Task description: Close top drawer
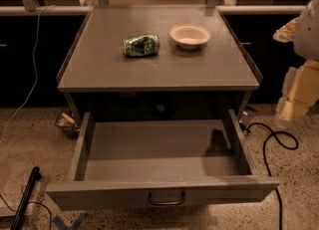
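Note:
The top drawer is a wide, shallow grey drawer pulled far out toward me from under the cabinet top. Its inside holds nothing. A small metal loop handle sits at the middle of its flat front panel. My gripper shows as pale yellow and white parts at the right edge of the view. It hangs above and to the right of the drawer's right side wall and touches nothing. The lower drawers are hidden below the open one.
On the grey cabinet top lie a crumpled green can and a white bowl. A black cable loops on the speckled floor at the right. A black rod and a white cord are at the left.

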Controlling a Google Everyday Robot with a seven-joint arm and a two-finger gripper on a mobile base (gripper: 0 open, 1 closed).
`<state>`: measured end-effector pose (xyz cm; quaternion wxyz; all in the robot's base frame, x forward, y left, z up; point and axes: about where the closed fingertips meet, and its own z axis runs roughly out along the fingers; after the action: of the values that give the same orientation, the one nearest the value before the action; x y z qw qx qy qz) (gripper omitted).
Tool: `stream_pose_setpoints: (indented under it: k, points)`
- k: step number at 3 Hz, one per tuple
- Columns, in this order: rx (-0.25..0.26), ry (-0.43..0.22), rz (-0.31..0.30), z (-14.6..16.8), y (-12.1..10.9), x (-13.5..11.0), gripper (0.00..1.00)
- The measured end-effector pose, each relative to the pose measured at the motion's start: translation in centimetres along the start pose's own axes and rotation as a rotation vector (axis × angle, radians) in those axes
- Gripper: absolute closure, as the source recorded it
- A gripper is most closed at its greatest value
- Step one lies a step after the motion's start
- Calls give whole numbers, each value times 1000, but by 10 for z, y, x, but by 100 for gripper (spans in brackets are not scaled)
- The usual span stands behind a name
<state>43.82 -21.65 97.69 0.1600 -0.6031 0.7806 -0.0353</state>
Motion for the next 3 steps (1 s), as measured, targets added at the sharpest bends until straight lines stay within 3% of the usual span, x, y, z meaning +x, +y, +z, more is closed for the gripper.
stream_pose_setpoints:
  k: [1,2,3]
  points:
    - [0,0,0,0,0,0,0]
    - [-14,-62,-6,2,10,6,0]
    - [-39,-177,16,21,26,37,0]
